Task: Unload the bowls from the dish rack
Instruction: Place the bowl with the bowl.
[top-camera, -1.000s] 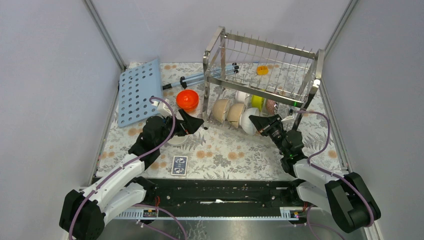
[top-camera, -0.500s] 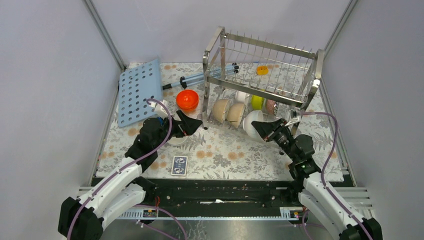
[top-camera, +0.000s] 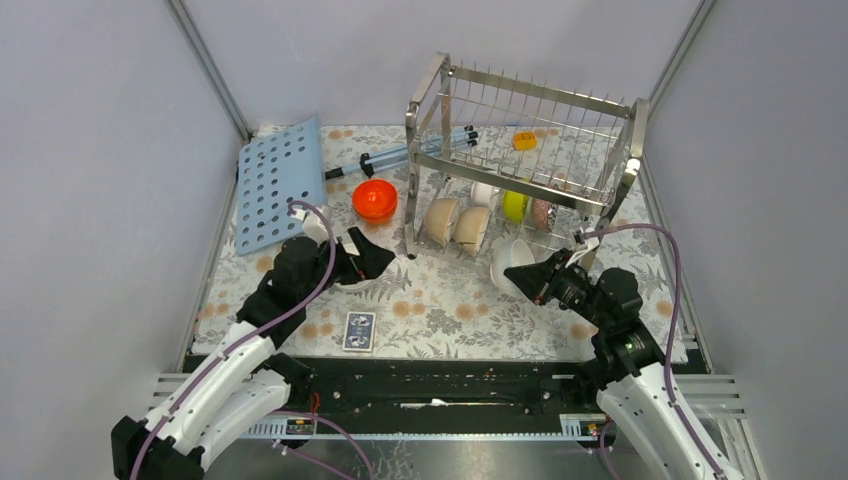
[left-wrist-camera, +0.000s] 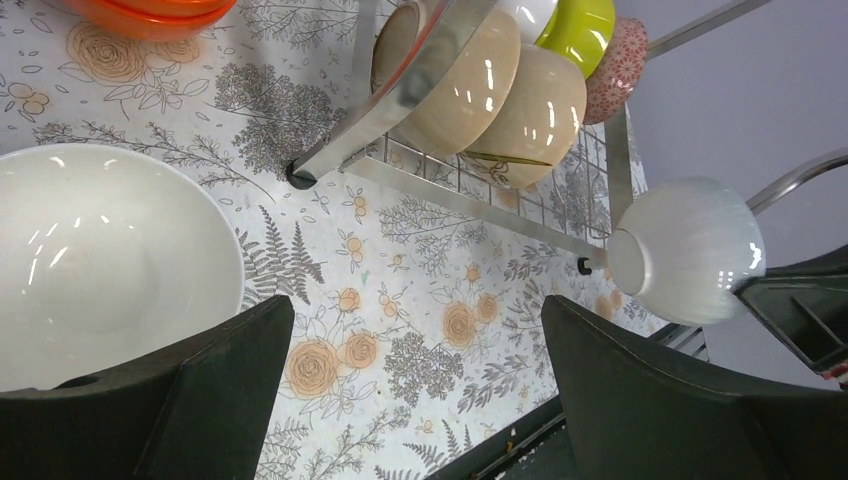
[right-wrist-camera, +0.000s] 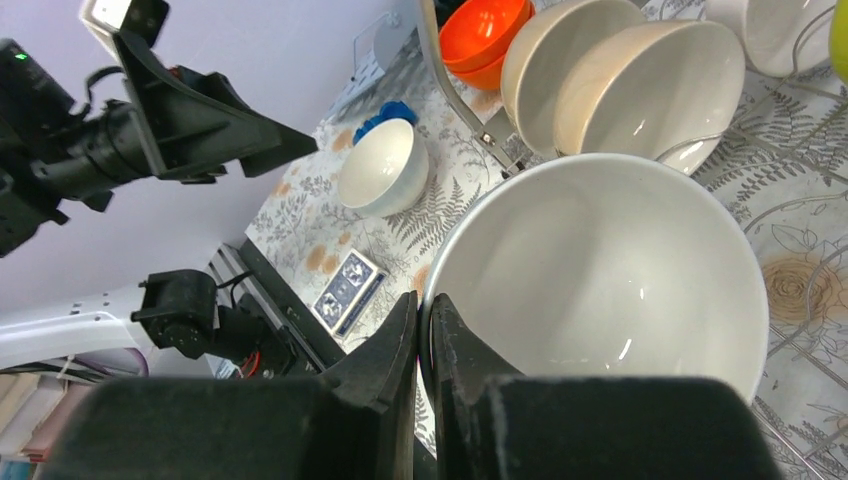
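1. You're looking at a robot lab cell, not a real kitchen: bare grey wall panels (top-camera: 100, 150) framed by aluminium posts (top-camera: 208, 70).
2. Your dish rack (top-camera: 520, 150) sits staged on a floral tablecloth (top-camera: 440, 300), black mounting rail (top-camera: 440, 386) up front.

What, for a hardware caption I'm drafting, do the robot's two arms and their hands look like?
Both the left arm and right arm have white shell-like links joined by bulky black joints. A purple cable loops loosely along each. The left hand and right hand are matte black, each with two broad, wedge-shaped fingers tapering to the tip.
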